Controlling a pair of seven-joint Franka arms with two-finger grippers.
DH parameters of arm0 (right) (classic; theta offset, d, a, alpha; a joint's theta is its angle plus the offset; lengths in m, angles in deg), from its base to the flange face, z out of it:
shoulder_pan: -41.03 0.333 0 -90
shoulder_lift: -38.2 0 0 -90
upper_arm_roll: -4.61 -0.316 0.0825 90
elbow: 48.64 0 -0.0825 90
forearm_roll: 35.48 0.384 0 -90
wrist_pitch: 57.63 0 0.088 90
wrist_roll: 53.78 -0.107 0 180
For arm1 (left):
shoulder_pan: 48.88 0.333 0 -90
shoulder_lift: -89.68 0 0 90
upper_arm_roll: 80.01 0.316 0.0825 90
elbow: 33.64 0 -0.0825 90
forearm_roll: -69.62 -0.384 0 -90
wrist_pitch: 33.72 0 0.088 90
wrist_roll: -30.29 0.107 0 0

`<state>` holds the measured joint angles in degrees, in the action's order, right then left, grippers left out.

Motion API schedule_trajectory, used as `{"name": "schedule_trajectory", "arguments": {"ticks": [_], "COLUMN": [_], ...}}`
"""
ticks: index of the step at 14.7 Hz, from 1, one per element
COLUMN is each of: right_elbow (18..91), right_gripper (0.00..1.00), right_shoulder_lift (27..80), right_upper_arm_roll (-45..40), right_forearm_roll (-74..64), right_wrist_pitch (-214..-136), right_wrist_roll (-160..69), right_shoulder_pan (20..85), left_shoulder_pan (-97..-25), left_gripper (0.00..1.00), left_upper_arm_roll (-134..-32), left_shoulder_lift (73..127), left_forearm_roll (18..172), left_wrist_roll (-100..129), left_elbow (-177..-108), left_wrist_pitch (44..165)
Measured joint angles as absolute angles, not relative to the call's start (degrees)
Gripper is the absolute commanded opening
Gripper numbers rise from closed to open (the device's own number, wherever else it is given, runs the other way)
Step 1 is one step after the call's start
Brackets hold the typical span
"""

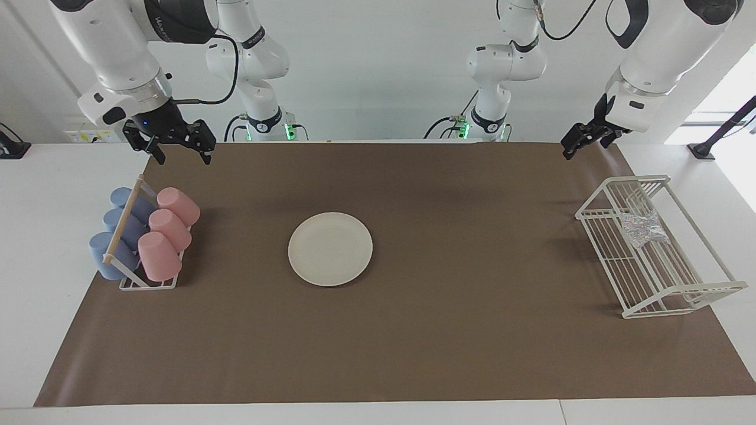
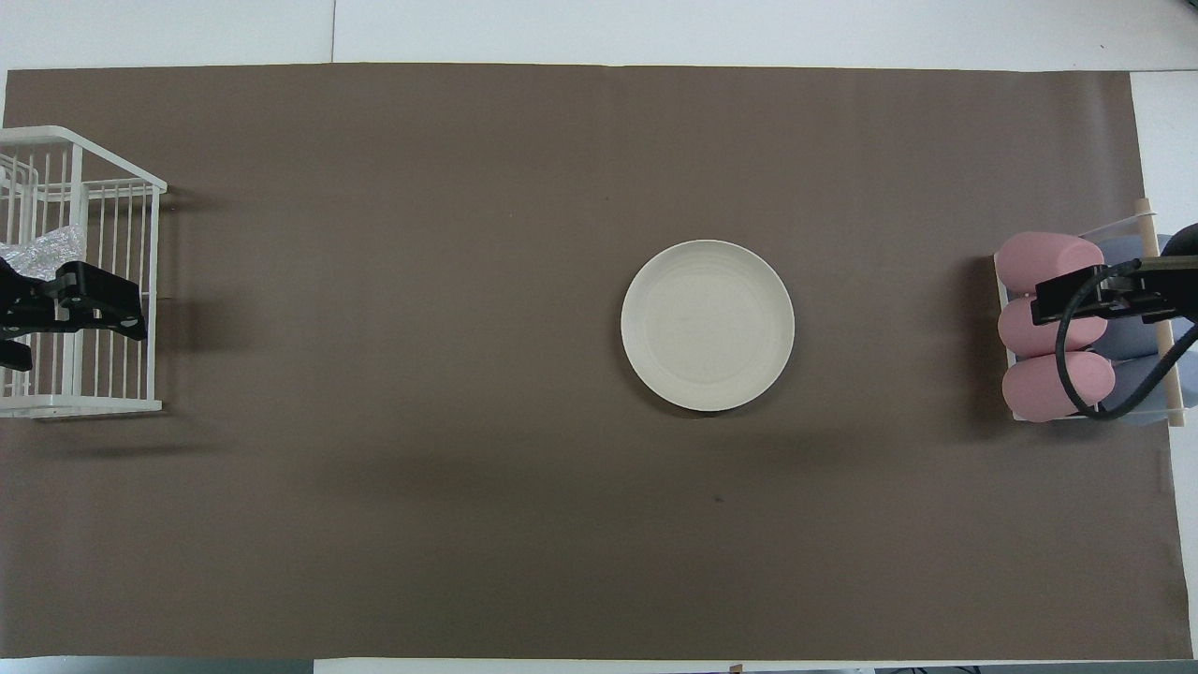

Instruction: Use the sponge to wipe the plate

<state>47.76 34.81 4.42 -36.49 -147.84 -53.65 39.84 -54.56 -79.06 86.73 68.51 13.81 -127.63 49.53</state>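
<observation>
The cream-white plate (image 1: 330, 248) lies flat in the middle of the brown mat and also shows in the overhead view (image 2: 708, 325). The silvery wrinkly sponge (image 1: 644, 229) lies inside the white wire rack (image 1: 703, 289) at the left arm's end of the table, and part of it shows in the overhead view (image 2: 37, 253). My left gripper (image 1: 576, 147) hangs open in the air over that rack (image 2: 112, 404), well above the sponge. My right gripper (image 1: 181, 154) hangs open and empty in the air over the cup holder. Neither gripper touches anything.
A holder (image 1: 147, 284) with three pink cups (image 1: 168, 227) and three blue cups (image 1: 118, 230) set upside down stands at the right arm's end of the table. The brown mat (image 1: 472, 330) covers most of the table.
</observation>
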Motion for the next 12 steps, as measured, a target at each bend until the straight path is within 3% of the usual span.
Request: {"name": "schedule_trajectory", "arguments": {"ticks": [12], "right_elbow": [47.8], "right_gripper": [1.0], "right_shoulder_lift": [34.8], "right_upper_arm_roll": [4.4], "right_forearm_roll": [-36.5], "right_wrist_pitch": [-147.8], "right_wrist_roll": [-53.7], "right_shoulder_pan": [39.8], "left_shoulder_pan": [-53.6], "left_gripper": [1.0], "left_upper_arm_roll": [-80.7], "left_shoulder_lift": [87.2], "left_forearm_roll": [70.8], "left_wrist_roll": [17.3], "left_elbow": [-126.8], "left_wrist_pitch": [53.1]}}
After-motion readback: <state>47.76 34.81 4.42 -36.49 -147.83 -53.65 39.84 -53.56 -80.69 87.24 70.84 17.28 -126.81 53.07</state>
